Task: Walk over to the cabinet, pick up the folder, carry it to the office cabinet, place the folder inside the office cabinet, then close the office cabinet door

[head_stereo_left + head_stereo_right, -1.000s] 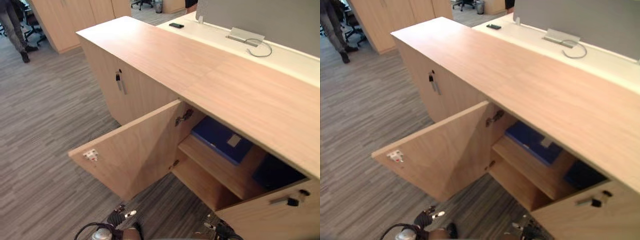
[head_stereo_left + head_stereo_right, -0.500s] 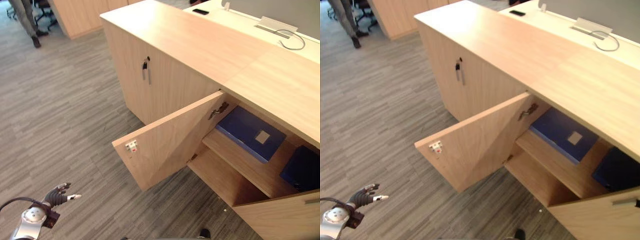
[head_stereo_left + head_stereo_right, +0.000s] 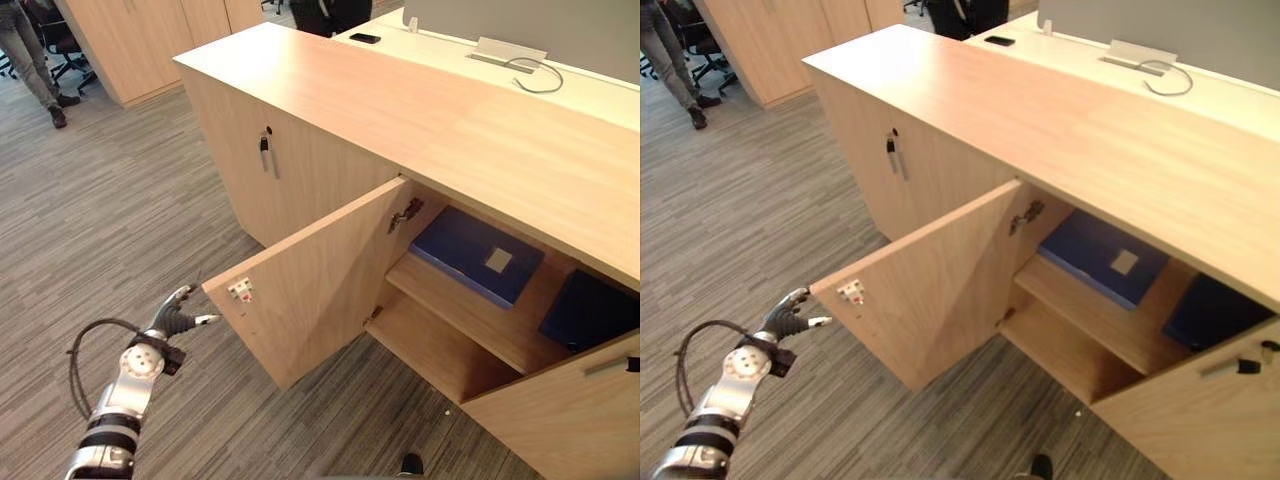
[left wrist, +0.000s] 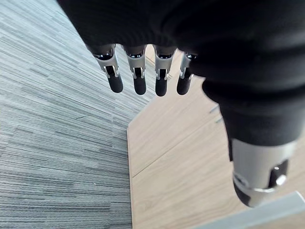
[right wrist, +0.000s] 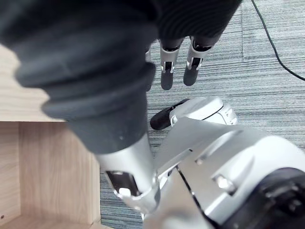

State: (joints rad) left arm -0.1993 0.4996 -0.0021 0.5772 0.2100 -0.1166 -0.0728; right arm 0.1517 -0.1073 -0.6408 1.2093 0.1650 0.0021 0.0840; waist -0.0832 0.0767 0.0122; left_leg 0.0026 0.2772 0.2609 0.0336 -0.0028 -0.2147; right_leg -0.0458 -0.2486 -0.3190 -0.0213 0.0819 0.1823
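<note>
One left robot hand (image 3: 172,322), fingers loosely spread and empty, just short of the free edge of the swung-out left door (image 3: 310,285). Best to lay flat fingers on that door's outer face near the edge and push in one steady arc until flush, keeping clear of the hinge side. Counted onward: one open door, one blue folder (image 3: 475,255) lying on the upper shelf (image 3: 465,322) inside the office cabinet (image 3: 400,110), one darker blue item (image 3: 590,310) beside it, then the right door (image 3: 565,420). Right robot hand (image 5: 167,76) relaxed, empty.
</note>
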